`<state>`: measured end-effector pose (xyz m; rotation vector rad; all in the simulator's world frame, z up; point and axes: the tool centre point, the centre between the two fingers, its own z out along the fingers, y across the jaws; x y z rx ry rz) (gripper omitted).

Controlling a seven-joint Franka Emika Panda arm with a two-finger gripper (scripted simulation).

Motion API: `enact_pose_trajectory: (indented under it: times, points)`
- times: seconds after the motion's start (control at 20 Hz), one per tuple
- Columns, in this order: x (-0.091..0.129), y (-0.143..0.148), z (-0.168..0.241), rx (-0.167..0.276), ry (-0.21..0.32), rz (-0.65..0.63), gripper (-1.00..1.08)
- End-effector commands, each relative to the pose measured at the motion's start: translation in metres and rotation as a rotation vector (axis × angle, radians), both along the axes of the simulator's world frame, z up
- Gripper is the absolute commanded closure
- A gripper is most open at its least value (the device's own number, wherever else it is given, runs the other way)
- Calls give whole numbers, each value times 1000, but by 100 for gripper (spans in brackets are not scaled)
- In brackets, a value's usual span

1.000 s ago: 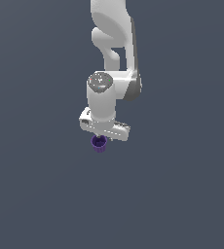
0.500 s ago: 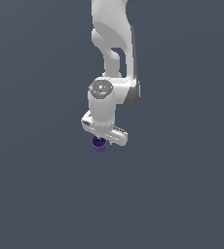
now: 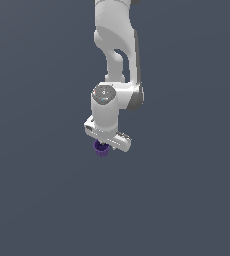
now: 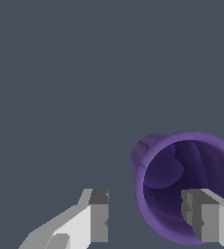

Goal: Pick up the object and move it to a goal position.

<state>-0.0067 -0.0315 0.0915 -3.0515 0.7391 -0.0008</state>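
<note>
Hanging straight down over the counter, end effector directly above cup. Cup just below the white cross-bar, only its purple body peeking out underneath in the exterior view.

Wrist view: cup mouth up, open bore facing the camera, long axis running roughly along the approach line of the end effector. Not centred between the fingertips: one fingertip clear of the wall on the outside, the other fingertip drawn over the rim and bore. Looks like a straddle of one wall rather than the whole cup, judging by that overlap. Jaws parted, nothing clamped as far as visible; contact with the rim cannot be told.

Coming move turns on that sideways offset: cup toward the second fingertip's side.

Against the frame half a second back: arm's upper links shifted slightly, end effector and cup at much the same spot, cup not lifted.

No goal marker visible.
</note>
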Motion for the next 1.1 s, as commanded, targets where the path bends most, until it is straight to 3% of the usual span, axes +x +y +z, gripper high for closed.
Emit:
enact_pose_trajectory:
  times: [0.0, 0.3, 0.35, 1.05]
  points:
    - [-1, 0, -10, 0, 1, -2, -20]
    - [-1, 0, -23, 0, 1, -4, -20]
    - [-1, 0, -23, 0, 1, -4, 108]
    - [-2, 0, -18, 0, 0, -4, 108]
